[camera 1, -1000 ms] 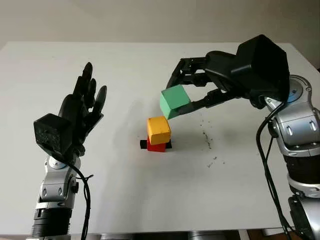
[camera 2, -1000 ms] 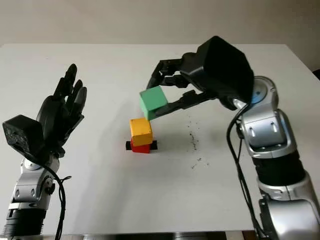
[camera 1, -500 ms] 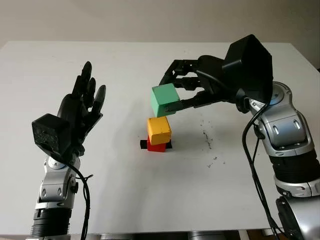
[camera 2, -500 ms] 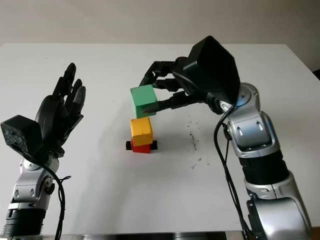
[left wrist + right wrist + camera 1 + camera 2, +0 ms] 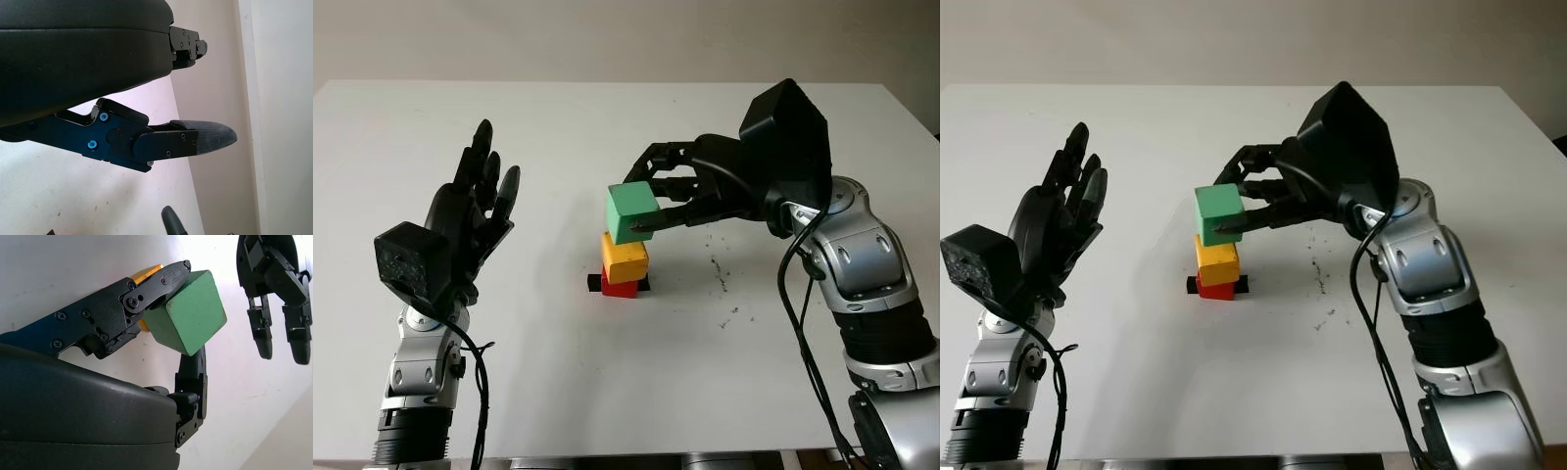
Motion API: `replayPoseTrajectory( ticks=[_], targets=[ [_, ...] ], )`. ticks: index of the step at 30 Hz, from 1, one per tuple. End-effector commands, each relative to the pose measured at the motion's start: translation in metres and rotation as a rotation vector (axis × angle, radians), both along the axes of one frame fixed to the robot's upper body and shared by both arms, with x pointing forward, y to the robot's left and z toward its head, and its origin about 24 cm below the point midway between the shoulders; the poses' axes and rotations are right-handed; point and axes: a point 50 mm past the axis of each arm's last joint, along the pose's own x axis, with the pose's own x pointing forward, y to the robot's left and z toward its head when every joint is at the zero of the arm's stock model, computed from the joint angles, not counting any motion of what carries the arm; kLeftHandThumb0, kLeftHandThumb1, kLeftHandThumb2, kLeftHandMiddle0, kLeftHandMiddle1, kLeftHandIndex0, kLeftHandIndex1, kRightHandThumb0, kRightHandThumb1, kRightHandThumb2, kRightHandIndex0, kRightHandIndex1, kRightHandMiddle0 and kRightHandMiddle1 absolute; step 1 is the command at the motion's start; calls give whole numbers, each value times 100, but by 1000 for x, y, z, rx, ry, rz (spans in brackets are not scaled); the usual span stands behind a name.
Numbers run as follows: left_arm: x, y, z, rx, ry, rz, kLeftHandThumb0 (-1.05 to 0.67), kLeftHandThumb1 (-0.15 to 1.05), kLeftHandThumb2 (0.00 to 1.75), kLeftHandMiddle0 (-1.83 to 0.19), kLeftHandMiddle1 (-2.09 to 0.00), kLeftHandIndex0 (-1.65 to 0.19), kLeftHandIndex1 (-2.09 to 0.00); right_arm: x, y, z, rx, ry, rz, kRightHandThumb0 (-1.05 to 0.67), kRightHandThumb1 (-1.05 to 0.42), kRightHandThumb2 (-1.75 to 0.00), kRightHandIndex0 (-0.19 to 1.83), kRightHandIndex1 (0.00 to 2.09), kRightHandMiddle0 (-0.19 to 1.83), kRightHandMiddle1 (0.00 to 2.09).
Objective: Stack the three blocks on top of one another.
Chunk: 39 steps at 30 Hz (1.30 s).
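We see the right hand [image 5: 651, 201] gripping the green block [image 5: 631, 212] between its fingers [image 5: 193, 367], holding it directly over the yellow block [image 5: 625, 258]; whether the two blocks touch we cannot tell. The yellow block sits on the red block [image 5: 621, 287], which rests near the middle of the white table [image 5: 607, 392]. A small black piece [image 5: 594, 283] pokes out from beside the red block at table level. Dark specks [image 5: 722, 284] dot the table just right of the stack. Our left hand [image 5: 470, 220] is open, raised above the table well left of the stack, with nothing between it and the blocks.
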Motion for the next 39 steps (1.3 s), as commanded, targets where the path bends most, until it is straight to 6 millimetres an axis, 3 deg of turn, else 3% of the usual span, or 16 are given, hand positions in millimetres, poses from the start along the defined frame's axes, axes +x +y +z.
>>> replayPoseTrajectory(
  ticks=[1, 27, 39],
  targets=[
    [-1, 1, 3, 5, -10, -5, -69, 105, 47, 4, -5, 3, -5, -1, 1, 2, 3, -5, 7, -47, -91, -5, 29, 2, 36, 167],
    [-3, 0, 4, 2, -8, -3, -68, 105, 47, 4, -5, 4, -5, -2, 3, -5, -22, -30, 49, -48, -90, -5, 27, 3, 36, 167],
    [-3, -1, 3, 3, -8, 3, -69, 105, 47, 3, -6, 3, -6, -2, 1, -7, -45, -61, 81, -54, -89, -5, 19, 1, 13, 125]
  ],
)
